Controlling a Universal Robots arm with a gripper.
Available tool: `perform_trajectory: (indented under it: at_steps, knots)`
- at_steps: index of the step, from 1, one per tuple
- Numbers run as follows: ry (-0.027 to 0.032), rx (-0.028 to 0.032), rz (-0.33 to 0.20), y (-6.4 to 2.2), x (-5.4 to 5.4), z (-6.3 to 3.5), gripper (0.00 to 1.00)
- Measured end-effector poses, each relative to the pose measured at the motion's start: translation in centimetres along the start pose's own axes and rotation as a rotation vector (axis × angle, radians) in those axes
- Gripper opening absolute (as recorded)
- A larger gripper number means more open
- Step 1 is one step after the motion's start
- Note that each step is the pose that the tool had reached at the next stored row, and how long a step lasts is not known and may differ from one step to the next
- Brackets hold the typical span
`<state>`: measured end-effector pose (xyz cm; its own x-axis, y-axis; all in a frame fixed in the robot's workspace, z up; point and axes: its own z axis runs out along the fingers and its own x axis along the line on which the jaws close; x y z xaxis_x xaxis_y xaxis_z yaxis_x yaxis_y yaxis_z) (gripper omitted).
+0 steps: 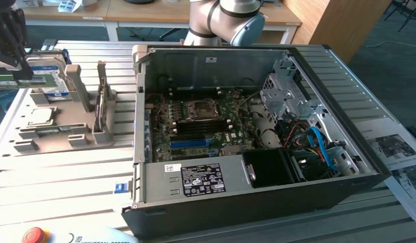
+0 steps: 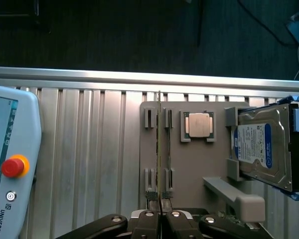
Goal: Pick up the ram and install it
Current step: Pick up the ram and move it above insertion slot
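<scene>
One hand (image 2: pixel 159 196): clenched on the ram (image 2: pixel 159 144), pads pinching its thin edge near the middle.
Ram position: edge-on, in line with the slots of the grey holder (image 2: pixel 199 164); it is held clear above them.
Neighbours: processor (image 2: pixel 198 124) just beside, hard drive (image 2: pixel 259 149) beyond, all on the counter (image 2: pixel 89 149).
Case (image 1: pixel 262 200): open, well apart, motherboard (image 1: pixel 201 121) inside.
Risk: a middle grip on a long board may let it pivot or slip; a tilt could snag the holder.
</scene>
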<state>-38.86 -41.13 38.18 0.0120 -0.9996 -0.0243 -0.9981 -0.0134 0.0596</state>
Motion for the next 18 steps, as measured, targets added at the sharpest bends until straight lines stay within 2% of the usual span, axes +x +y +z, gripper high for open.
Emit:
perform_trajectory:
  at_steps: [5,18]
  knots:
    - [-0.0001,-0.0116,0.0,-0.4,0.0,-0.19,0.12]
    - [-0.0001,-0.0094,0.0,-0.39,0.0,-0.2,0.12]
